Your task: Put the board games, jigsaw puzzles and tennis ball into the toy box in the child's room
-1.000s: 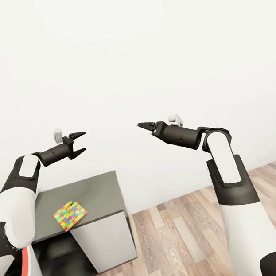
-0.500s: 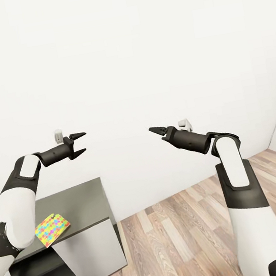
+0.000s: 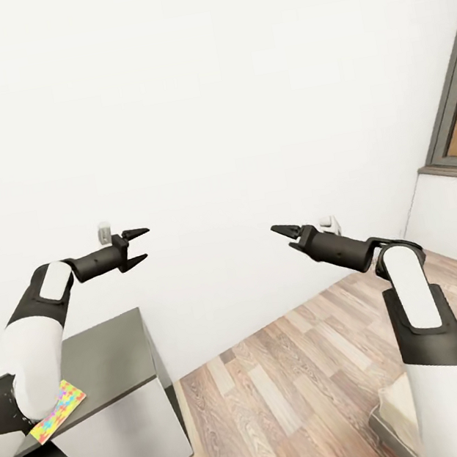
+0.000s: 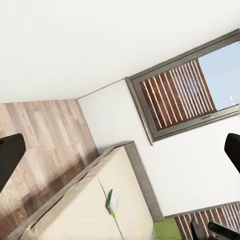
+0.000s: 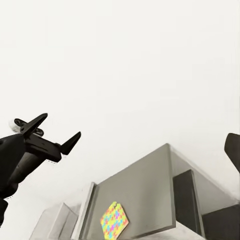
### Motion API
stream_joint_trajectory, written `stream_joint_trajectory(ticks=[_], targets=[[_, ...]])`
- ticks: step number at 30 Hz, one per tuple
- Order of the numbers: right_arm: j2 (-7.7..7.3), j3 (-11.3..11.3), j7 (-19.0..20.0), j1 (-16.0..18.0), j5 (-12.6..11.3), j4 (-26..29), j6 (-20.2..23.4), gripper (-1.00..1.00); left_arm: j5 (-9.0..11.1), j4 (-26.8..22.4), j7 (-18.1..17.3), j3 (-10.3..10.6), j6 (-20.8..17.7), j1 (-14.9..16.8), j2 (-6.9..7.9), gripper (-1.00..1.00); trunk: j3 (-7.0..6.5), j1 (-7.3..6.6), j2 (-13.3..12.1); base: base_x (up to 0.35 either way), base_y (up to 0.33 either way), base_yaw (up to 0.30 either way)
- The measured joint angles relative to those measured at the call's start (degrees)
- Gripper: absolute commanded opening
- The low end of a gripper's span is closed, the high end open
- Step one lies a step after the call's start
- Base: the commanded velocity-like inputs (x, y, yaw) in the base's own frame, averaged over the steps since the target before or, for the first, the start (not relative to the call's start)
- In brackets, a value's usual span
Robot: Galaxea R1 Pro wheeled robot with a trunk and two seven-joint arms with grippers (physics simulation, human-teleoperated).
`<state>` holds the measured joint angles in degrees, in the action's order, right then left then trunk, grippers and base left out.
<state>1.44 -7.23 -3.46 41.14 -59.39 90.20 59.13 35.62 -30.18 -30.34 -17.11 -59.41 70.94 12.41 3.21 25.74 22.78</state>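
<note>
Multicoloured jigsaw puzzle (image 3: 57, 411) at lower left on dark bench (image 3: 109, 356): thin, stiff, light; best pinched by an overhanging edge. Left fingers (image 3: 136, 245) spread, empty; right fingers (image 3: 285, 231) spread too.

Count: two grippers, left gripper (image 3: 139, 245) and right gripper (image 3: 286, 233); one jigsaw puzzle (image 3: 57, 411); one dark grey desk (image 3: 108, 353); one bed (image 4: 95, 200); one board game (image 4: 112, 202).
</note>
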Motion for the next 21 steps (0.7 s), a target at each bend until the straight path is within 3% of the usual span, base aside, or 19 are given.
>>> stream_joint_trajectory(ticks=[5, 11, 21], targets=[[-2.35, -0.97, 0.27, -2.29, -1.28, 0.25, 0.04, 1.00, 0.01, 0.01, 0.00, 0.23, 0.18, -1.03, -0.14, 1.00, -0.25, 0.00, 0.00, 0.000, 0.000, -0.257], [-4.06, -4.27, 1.32, -5.37, -4.47, 0.31, 0.30, 1.00, -0.07, 0.02, -0.01, 0.31, 0.39, -2.28, -0.66, 1.00, -0.56, 0.00, 0.00, 0.000, 0.000, -0.256], [-6.50, -5.85, 3.12, -10.48, -5.19, 0.33, 0.60, 1.00, -0.26, 0.02, 0.10, 0.51, 0.67, -4.73, -2.51, 1.00, -1.11, 0.00, 0.00, 0.000, 0.000, -0.254]])
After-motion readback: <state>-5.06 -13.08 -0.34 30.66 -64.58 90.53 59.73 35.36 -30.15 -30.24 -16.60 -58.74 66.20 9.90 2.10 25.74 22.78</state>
